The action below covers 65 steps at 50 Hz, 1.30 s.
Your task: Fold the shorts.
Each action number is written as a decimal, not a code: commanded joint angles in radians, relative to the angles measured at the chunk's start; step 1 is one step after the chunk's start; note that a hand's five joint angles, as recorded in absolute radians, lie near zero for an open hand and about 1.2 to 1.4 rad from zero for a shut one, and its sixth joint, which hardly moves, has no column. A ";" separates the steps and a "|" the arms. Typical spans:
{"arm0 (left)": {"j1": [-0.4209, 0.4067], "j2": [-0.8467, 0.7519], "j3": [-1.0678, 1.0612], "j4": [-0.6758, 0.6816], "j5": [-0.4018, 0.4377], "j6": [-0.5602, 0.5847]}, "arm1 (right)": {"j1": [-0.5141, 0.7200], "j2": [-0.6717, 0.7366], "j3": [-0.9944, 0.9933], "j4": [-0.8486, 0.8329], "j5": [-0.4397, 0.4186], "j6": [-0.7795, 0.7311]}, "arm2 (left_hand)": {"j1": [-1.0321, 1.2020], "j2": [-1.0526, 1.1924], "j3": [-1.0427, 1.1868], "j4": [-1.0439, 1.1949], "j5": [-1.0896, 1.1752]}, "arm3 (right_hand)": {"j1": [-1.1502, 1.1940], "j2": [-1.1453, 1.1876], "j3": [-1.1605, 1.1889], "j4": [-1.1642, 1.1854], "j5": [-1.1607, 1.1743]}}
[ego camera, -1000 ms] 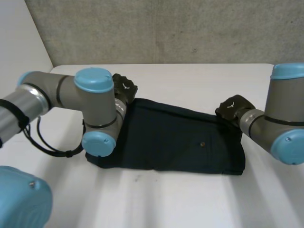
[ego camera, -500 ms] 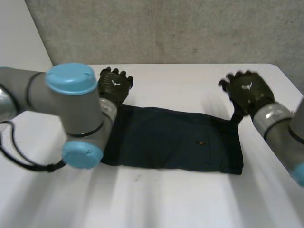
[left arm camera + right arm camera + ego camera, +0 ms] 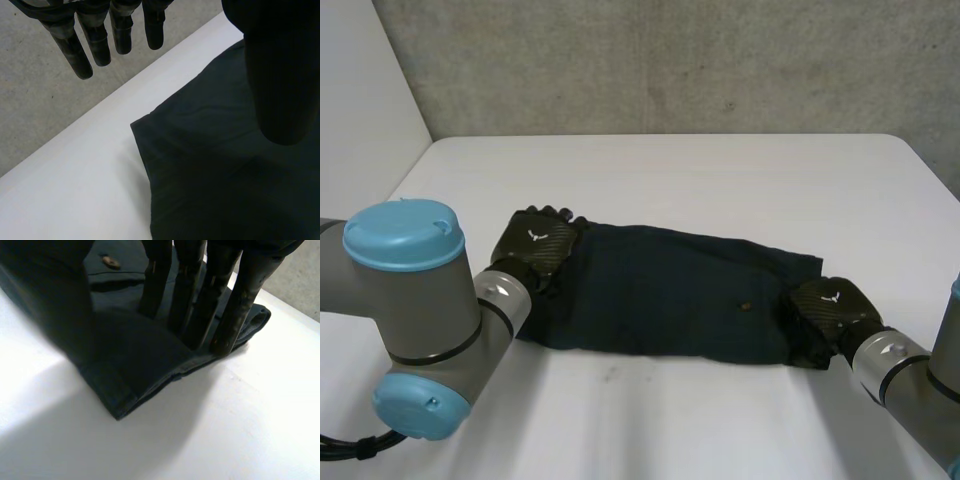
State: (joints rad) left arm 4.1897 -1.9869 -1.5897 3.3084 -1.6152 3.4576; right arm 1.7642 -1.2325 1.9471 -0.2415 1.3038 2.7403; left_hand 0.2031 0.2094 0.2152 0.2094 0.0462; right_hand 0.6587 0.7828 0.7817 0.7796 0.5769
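The dark navy shorts (image 3: 670, 295) lie folded in a long flat strip across the middle of the white table (image 3: 720, 180), a small button (image 3: 747, 305) showing on top. My left hand (image 3: 535, 250) hovers over the strip's left end. In the left wrist view its fingers (image 3: 100, 35) are straight and spread above the far left corner of the shorts (image 3: 210, 175), holding nothing. My right hand (image 3: 825, 315) rests on the near right corner. In the right wrist view its straight fingers (image 3: 192, 285) touch the shorts (image 3: 135, 360) near the end hem, thumb beside them on the cloth.
A grey wall (image 3: 670, 60) runs behind the table's far edge. Bare white tabletop lies in front of the shorts and beyond them. My left arm's elbow (image 3: 410, 300) stands at the near left.
Both hands let go at the shorts' far edge, lifted with fingers spread, then came back down towards me. The left is now over the left end, the right on the near right corner.
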 commanded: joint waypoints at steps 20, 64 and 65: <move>0.018 0.106 -0.042 0.007 -0.002 0.000 | 0.123 -0.150 -0.250 0.119 0.060 -0.481 | 0.019 0.013 0.007 0.013 0.002 | 0.738 0.614 0.615 0.617 0.645; -0.138 -0.050 0.309 -0.049 -0.015 -0.140 | 0.248 -0.064 -0.493 0.263 0.011 0.094 | 0.031 0.025 0.019 0.025 0.013 | -0.484 -0.608 -0.607 -0.605 -0.577; -0.149 -0.065 0.318 -0.061 -0.017 -0.141 | 0.248 -0.045 -0.508 0.272 0.011 0.096 | 0.031 0.025 0.019 0.025 0.013 | -0.484 -0.608 -0.607 -0.605 -0.577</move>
State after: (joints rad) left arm 4.1368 -1.9246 -1.3615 3.2987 -1.6282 3.3437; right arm 2.0208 -1.4032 1.5129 -0.0801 1.2667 2.8543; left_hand 0.2031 0.2094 0.2152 0.2094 0.0462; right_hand 0.2017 0.2162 0.2068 0.2298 0.0702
